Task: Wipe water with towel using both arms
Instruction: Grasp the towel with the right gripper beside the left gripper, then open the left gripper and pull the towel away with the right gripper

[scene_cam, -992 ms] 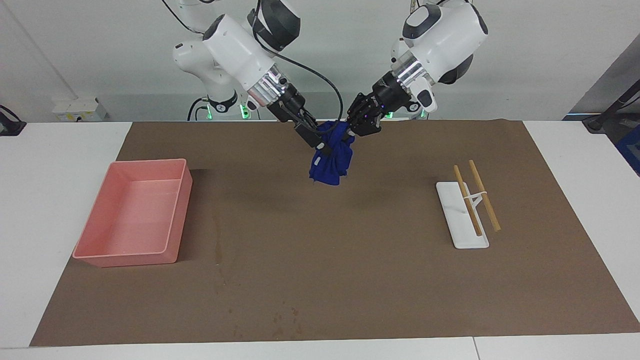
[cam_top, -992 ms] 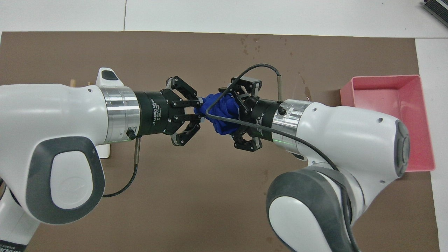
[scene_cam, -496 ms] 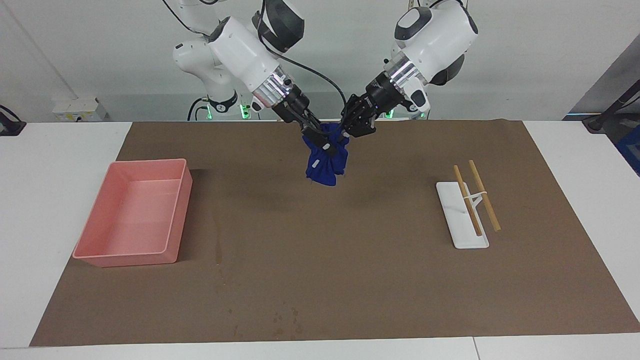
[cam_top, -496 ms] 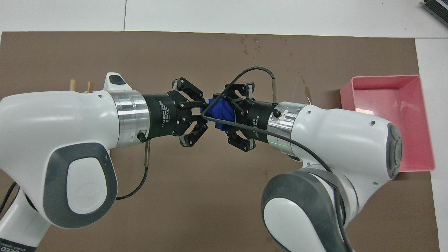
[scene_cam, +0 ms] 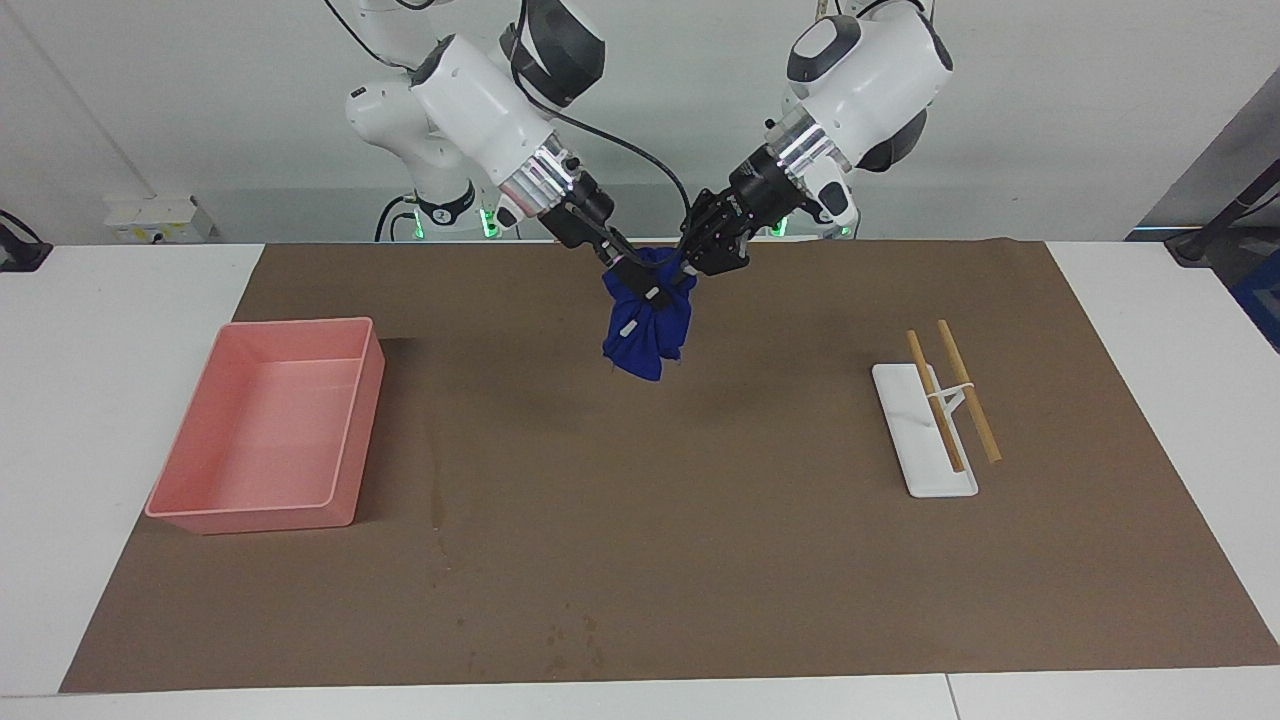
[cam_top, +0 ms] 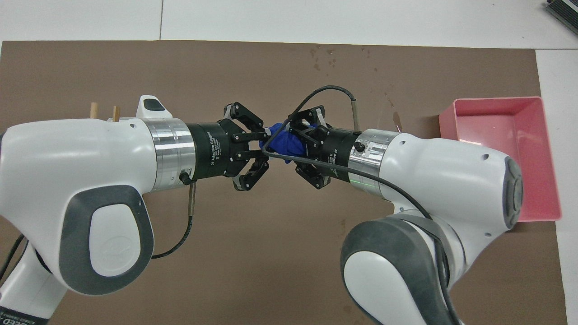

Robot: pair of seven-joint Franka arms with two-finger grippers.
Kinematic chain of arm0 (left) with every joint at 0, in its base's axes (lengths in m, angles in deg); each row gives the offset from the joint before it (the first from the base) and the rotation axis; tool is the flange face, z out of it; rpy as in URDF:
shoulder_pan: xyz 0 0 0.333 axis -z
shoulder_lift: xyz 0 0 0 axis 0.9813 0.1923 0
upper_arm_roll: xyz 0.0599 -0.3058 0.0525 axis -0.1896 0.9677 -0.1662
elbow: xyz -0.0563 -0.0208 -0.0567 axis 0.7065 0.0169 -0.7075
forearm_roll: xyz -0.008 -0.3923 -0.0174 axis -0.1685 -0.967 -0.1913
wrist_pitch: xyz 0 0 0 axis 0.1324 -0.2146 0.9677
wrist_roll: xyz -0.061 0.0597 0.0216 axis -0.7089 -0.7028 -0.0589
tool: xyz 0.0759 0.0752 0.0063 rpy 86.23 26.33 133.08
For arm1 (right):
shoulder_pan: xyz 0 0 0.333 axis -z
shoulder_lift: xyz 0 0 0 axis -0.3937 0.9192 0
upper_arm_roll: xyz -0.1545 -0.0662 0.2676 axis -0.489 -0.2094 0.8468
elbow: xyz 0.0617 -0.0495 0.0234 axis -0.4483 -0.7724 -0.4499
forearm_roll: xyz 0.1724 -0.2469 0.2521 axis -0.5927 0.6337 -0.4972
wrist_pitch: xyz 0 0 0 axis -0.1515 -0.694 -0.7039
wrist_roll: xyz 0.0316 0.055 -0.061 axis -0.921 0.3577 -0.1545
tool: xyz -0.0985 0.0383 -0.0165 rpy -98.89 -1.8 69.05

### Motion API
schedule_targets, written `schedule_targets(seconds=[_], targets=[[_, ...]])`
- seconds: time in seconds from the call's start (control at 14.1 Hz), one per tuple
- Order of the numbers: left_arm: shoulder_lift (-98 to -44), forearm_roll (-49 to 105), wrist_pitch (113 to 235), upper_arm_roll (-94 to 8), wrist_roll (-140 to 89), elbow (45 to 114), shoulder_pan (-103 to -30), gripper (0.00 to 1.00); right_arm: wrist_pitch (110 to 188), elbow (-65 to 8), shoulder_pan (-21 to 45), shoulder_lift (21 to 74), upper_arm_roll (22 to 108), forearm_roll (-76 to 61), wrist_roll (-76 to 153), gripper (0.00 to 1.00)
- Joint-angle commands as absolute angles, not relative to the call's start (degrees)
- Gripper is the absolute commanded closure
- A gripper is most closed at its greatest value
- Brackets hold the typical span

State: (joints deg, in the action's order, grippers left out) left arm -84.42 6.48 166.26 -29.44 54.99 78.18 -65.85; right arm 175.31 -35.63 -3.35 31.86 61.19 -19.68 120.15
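The blue towel (scene_cam: 645,325) hangs bunched, upper centre of frame, pinched by the left gripper (scene_cam: 688,262) and seemingly by the right gripper's (scene_cam: 625,270) closing fingers; the pink bin (scene_cam: 262,512) looks empty.

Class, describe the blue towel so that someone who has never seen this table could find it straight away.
Start at the brown mat covering the table, then look above its middle, where the two white arms meet. The towel hangs there in the air, pinched between the left gripper and the right gripper. It is the only blue, soft, crumpled thing; nothing else is off the mat.
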Motion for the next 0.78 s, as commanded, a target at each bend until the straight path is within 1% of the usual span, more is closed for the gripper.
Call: schedule_targets(seconds=[0.0, 0.14, 0.21, 0.28, 0.42, 0.57, 0.71], targets=[[-85.9, 5.6, 167.1, -30.3, 55.9, 78.6, -65.6, 0.01, 174.0, -36.1, -2.7, 31.6, 61.7, -21.5, 117.4, 1.0], [-85.9, 8.0, 167.2, -30.5, 55.2, 78.4, -65.6, 0.0, 173.8, -36.1, -2.7, 31.6, 61.7, -21.5, 117.2, 1.0], [-85.5, 14.9, 167.0, -30.4, 55.1, 77.6, -65.6, 0.0, 173.3, -36.1, -2.7, 31.6, 61.7, -21.5, 115.9, 1.0], [-85.4, 23.4, 166.5, -30.2, 54.4, 77.0, -65.6, 0.0, 170.6, -36.1, -2.4, 31.3, 61.5, -20.7, 112.6, 1.0], [-84.9, 33.4, 164.3, -30.5, 52.5, 76.6, -65.9, 0.0, 160.7, -36.5, 0.5, 30.4, 61.2, -16.4, 100.1, 1.0], [-84.9, 35.2, 162.3, -30.8, 45.2, 76.2, -67.3, 0.0, 151.2, -36.5, 4.9, 29.8, 61.3, -9.6, 89.5, 1.0], [-84.9, 35.2, 158.9, -30.8, 32.9, 75.6, -70.8, 0.0, 148.0, -36.7, 7.5, 29.2, 61.3, -5.1, 79.1, 1.0]])
